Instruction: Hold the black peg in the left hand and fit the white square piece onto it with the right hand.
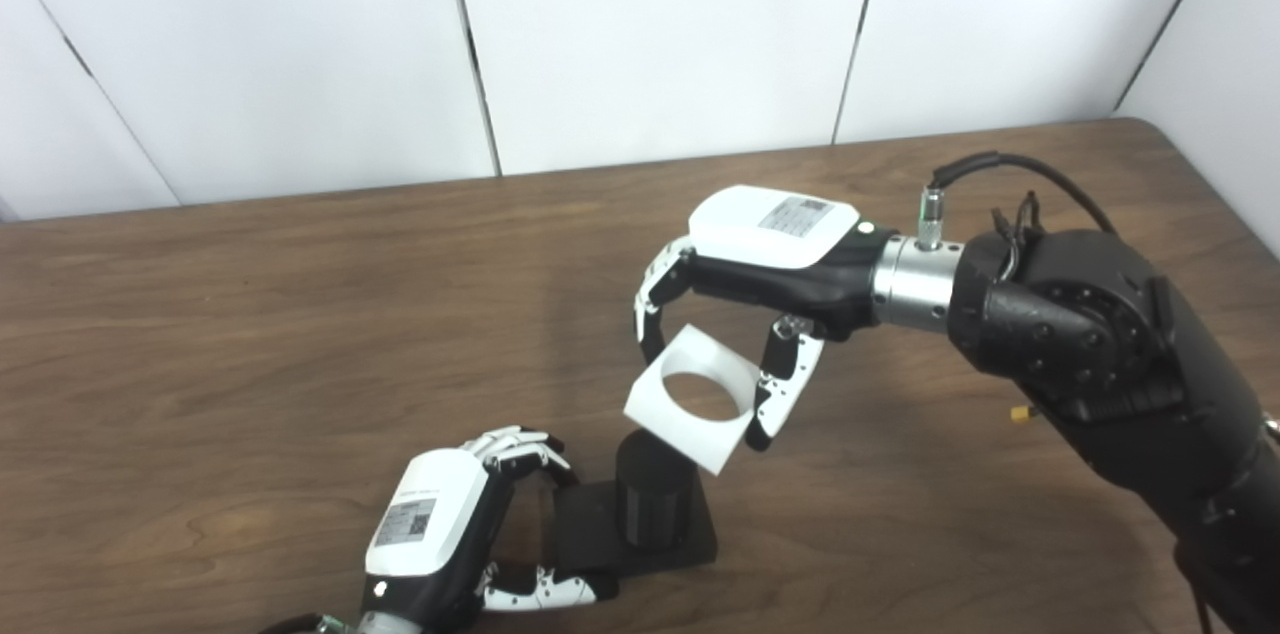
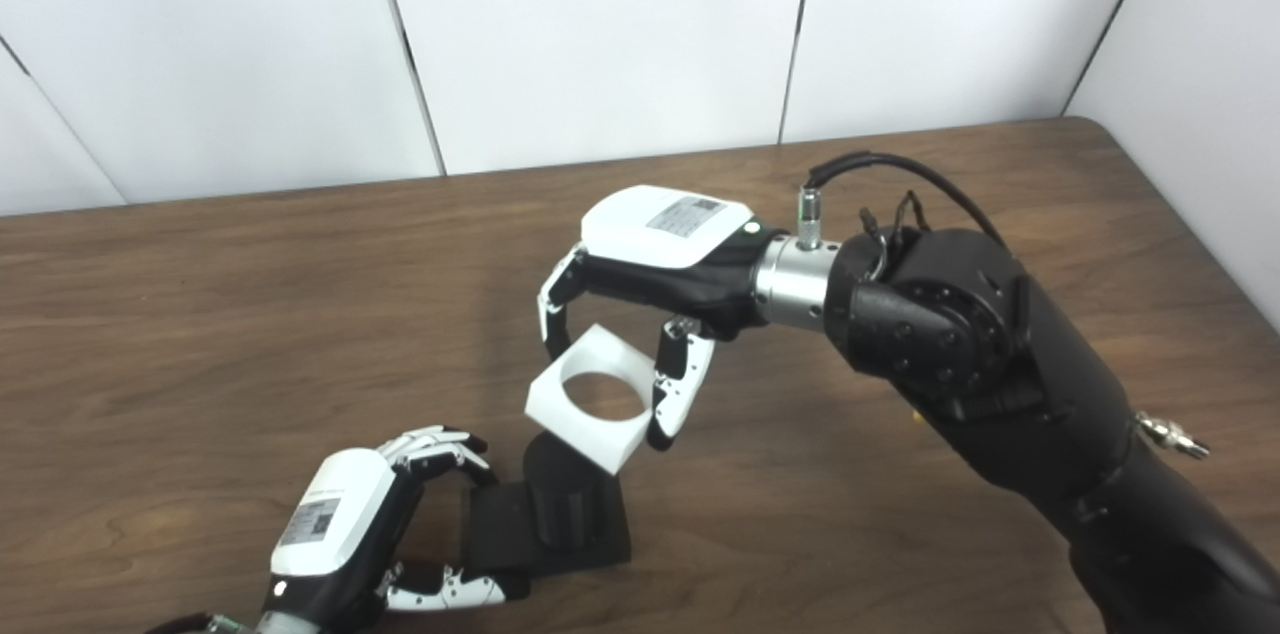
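Observation:
The black peg (image 1: pixel 652 499) is a short upright cylinder on a flat black square base (image 1: pixel 590 539), standing on the table near the front. My left hand (image 1: pixel 445 524) is shut on the base's left edge, fingers over the top and thumb below. The white square piece (image 1: pixel 692 398), with a round hole through it, hangs tilted just above the peg's top, its lower corner overlapping the peg. My right hand (image 1: pixel 745 299) is shut on the piece, fingers on its far side and thumb on its right edge.
The brown wooden table (image 1: pixel 250 334) spreads wide to the left and behind the hands. White wall panels (image 1: pixel 650 34) stand along its far edge. My bulky right forearm (image 1: pixel 1100 344) crosses the right side of the table.

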Robot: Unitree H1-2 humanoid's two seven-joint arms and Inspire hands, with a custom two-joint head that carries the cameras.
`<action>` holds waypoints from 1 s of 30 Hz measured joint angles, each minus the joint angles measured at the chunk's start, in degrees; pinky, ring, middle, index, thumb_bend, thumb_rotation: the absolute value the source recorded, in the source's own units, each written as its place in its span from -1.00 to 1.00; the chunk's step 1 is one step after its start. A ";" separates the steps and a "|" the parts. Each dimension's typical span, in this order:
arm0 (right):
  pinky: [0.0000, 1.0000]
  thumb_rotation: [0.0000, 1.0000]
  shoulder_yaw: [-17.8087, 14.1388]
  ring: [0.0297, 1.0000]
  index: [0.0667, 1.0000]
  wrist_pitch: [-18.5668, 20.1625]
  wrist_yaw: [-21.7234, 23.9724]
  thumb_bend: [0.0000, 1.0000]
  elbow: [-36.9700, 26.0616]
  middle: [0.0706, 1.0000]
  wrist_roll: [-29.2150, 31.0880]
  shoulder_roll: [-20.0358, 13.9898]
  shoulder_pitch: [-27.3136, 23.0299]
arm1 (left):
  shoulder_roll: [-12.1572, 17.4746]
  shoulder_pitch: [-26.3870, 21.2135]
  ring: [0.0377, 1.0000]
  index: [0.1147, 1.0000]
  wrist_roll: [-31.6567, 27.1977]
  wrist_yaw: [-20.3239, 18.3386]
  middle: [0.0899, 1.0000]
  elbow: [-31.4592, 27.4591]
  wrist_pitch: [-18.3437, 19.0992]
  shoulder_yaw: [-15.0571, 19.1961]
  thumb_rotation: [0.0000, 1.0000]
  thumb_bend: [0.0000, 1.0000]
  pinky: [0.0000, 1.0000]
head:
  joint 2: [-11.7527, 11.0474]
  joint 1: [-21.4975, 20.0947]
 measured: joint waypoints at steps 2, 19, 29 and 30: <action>0.44 -0.75 0.45 0.57 -0.11 0.79 0.81 0.04 -1.01 0.35 0.20 0.37 -0.03 | -0.03 -0.03 0.64 -0.15 0.02 -0.09 0.49 0.00 0.07 0.00 -0.90 0.01 0.52 | 0.00 0.00; 0.48 -0.75 2.04 0.60 -0.11 1.38 2.54 0.04 -3.12 0.34 0.07 1.93 0.33 | -0.37 -0.10 0.64 -0.15 0.07 -0.38 0.49 -0.20 0.61 -0.10 -0.90 0.01 0.52 | 0.26 0.26; 0.55 -0.75 2.11 0.63 -0.11 -2.06 1.27 0.04 0.16 0.36 -1.92 2.00 1.20 | -0.66 -0.12 0.64 -0.15 0.11 -0.39 0.49 -0.22 0.95 -0.17 -0.90 0.01 0.51 | 0.35 0.35; 0.56 -0.75 2.16 0.64 -0.11 -2.10 1.24 0.04 0.21 0.36 -2.13 2.00 1.28 | -0.68 -0.12 0.64 -0.15 0.11 -0.39 0.49 -0.23 0.96 -0.18 -0.90 0.01 0.51 | 0.61 0.18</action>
